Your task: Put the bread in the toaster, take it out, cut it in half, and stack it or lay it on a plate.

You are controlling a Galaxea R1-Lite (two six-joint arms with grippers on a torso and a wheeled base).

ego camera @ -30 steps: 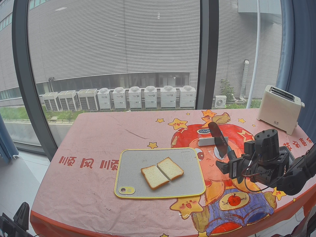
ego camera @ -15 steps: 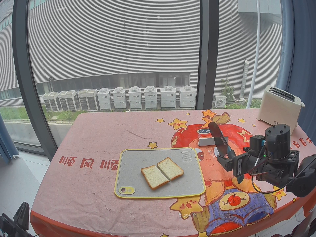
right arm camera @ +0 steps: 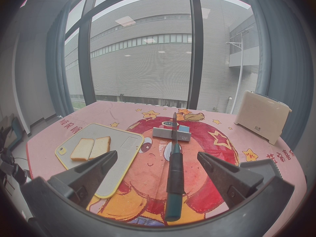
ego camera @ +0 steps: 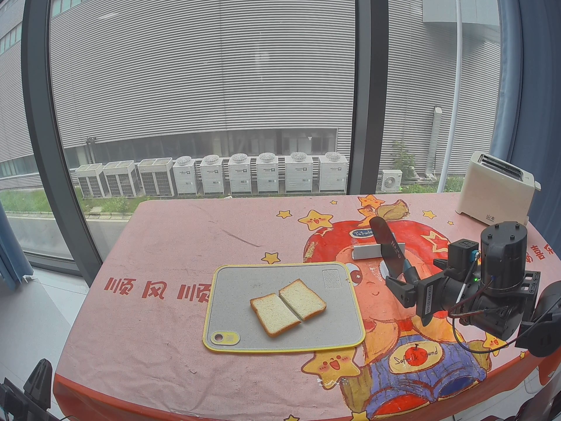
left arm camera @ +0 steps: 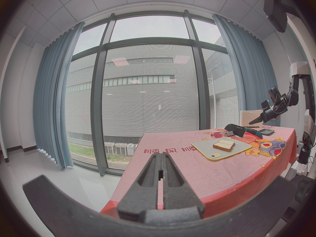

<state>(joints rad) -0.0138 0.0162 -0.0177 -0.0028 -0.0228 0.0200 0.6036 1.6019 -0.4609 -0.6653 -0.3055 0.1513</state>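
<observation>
Blocking knife (ego camera: 390, 247) handle: right gripper (ego camera: 409, 299) (fingers spread).

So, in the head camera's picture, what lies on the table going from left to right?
Left bread half → right bread half, both on the cutting board → knife → toaster.

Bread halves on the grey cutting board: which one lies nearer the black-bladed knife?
The right-hand bread half, on the side toward the black-bladed knife; the left-hand bread half lies beside it, farther from the blade.
</observation>
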